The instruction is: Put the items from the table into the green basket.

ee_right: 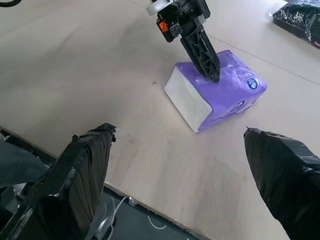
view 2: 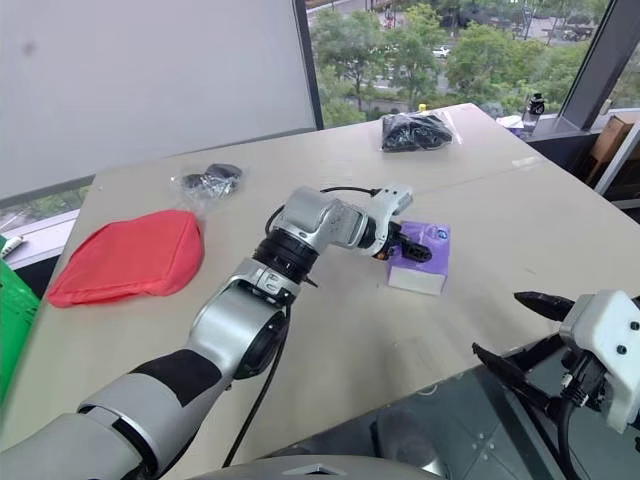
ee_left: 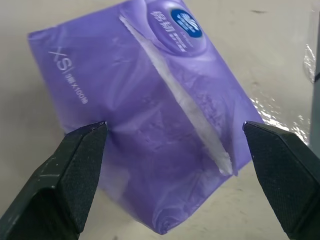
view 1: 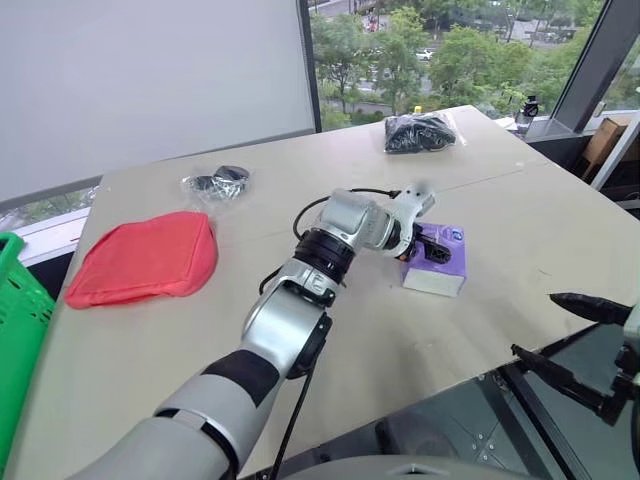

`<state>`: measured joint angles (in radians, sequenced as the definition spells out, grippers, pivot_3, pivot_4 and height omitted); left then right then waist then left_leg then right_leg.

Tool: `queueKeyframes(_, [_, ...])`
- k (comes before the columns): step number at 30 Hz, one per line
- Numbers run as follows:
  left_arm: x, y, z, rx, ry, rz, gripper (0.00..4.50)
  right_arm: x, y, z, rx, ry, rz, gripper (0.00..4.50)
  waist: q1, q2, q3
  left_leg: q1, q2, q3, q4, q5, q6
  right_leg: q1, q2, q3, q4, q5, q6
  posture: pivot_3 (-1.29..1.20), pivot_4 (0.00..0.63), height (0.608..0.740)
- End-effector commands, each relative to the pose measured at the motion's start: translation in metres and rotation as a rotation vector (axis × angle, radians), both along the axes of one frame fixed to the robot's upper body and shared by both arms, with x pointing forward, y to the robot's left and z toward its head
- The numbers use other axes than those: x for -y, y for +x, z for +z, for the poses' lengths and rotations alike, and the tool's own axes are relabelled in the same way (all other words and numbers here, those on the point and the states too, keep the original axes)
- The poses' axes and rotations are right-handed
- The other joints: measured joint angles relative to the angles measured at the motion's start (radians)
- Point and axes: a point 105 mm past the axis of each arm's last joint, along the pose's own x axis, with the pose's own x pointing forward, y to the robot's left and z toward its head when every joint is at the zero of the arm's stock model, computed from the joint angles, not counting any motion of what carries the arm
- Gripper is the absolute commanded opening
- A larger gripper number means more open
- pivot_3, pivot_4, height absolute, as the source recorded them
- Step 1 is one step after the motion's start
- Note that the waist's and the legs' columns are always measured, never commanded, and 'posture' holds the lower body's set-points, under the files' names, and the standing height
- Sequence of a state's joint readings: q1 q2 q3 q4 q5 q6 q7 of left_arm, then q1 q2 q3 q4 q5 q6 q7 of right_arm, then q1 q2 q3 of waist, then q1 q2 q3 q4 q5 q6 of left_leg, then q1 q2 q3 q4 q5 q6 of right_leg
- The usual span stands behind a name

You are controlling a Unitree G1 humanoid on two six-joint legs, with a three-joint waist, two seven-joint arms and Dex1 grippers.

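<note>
While its two black fingers stand wide apart, the left gripper straddles the purple packet without closing on it; textured pads sit either side of the glossy film. Purple packet: one, soft, block-shaped, white end face, pale seam along its top, blue oval label. The right gripper, fingers likewise spread wide and holding nothing, hangs off the table's near edge, well apart from the packet.

Table: one, matte beige-grey, a seam running across just beyond the packet.

Red pouch: one, fabric, flat, rounded, well to the packet's left.

Clear bags of black items: two, crinkled film; a small one beyond the pouch, a larger one far beyond the packet near the table's back edge.

Green basket: one, plastic lattice, off the table's left end, farther from the packet than the pouch.

Beyond the table: a white panel, windows, trees.
</note>
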<state>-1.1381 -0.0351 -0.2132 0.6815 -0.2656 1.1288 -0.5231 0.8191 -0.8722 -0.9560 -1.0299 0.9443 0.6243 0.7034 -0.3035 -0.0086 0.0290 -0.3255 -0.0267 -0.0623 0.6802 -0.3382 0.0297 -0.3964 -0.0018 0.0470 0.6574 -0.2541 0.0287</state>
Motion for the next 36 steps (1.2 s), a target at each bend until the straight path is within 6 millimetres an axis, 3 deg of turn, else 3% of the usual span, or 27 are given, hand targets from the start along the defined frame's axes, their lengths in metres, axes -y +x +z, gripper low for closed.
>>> queueKeyframes(1, [-0.004,0.008,0.016,0.051,-0.009,0.015,4.48,-0.004,0.000,0.008,0.047,-0.011,0.012,4.50,-0.014,0.000,0.000,0.000,0.000,0.000,0.000,0.000,0.000,0.000,0.000,0.000,0.000,0.000,0.000,-0.47,0.000,0.740])
queueKeyframes(7, [-0.008,0.010,0.022,0.065,-0.012,0.043,4.48,-0.007,0.002,0.007,0.051,-0.004,0.009,4.50,-0.044,-0.004,0.003,0.000,0.000,0.000,0.000,-0.001,0.001,0.000,-0.001,0.000,-0.001,-0.001,0.001,-0.47,0.000,0.740])
queueKeyframes(13, [-0.009,0.010,0.013,0.027,-0.010,0.060,4.48,-0.009,0.003,0.008,0.058,-0.006,0.008,4.50,-0.056,-0.004,0.004,-0.001,0.000,0.000,-0.001,-0.001,0.002,0.000,-0.001,0.000,-0.002,-0.001,0.001,-0.47,0.000,0.740])
queueKeyframes(18, [-0.009,0.003,-0.020,-0.109,-0.004,0.077,4.48,-0.010,0.004,0.008,0.057,-0.005,0.007,4.50,-0.067,-0.004,0.004,-0.001,0.000,0.000,-0.001,-0.002,0.002,0.000,-0.001,0.000,-0.003,-0.001,0.002,-0.47,0.000,0.740])
queueKeyframes(25, [0.002,-0.005,-0.056,-0.123,0.043,0.040,4.48,-0.010,0.003,0.005,0.059,-0.007,0.008,4.50,-0.060,-0.005,0.002,-0.001,-0.003,-0.002,-0.001,-0.002,0.003,0.002,-0.001,-0.002,-0.005,-0.001,0.004,-0.47,0.000,0.740])
queueKeyframes(28, [0.003,-0.008,-0.062,-0.136,0.039,0.027,3.80,-0.010,0.003,0.005,0.063,-0.010,0.007,4.50,-0.059,-0.005,0.001,-0.001,-0.004,-0.003,-0.001,-0.004,0.006,0.006,-0.008,-0.003,-0.012,0.000,0.009,-0.49,0.000,0.740])
queueKeyframes(31, [0.002,-0.010,-0.067,-0.152,0.034,0.019,2.50,-0.011,0.002,0.005,0.065,-0.006,0.008,4.50,-0.061,-0.005,0.000,0.000,-0.004,-0.003,-0.001,-0.005,0.009,0.008,-0.009,-0.003,-0.015,0.001,0.011,-0.49,0.000,0.740])
queueKeyframes(34, [0.003,-0.007,-0.055,-0.169,-0.053,0.024,1.28,-0.013,0.003,0.004,0.070,-0.005,0.013,4.50,-0.063,-0.005,0.000,-0.001,-0.005,-0.003,-0.001,-0.007,0.010,0.008,-0.010,-0.003,-0.016,0.000,0.012,-0.48,0.000,0.740])
queueKeyframes(35, [0.003,-0.004,-0.046,-0.164,-0.100,0.032,0.99,-0.014,0.004,0.005,0.074,-0.004,0.014,4.50,-0.064,-0.005,0.000,-0.001,-0.005,-0.003,-0.001,-0.007,0.011,0.008,-0.011,-0.003,-0.016,0.000,0.013,-0.48,0.000,0.740])
queueKeyframes(36, [0.001,0.000,-0.035,-0.164,-0.153,0.041,0.99,-0.014,0.005,0.005,0.078,-0.003,0.017,4.50,-0.066,-0.005,0.000,-0.001,-0.005,-0.003,-0.001,-0.007,0.011,0.008,-0.011,-0.003,-0.016,0.000,0.013,-0.47,0.000,0.740])
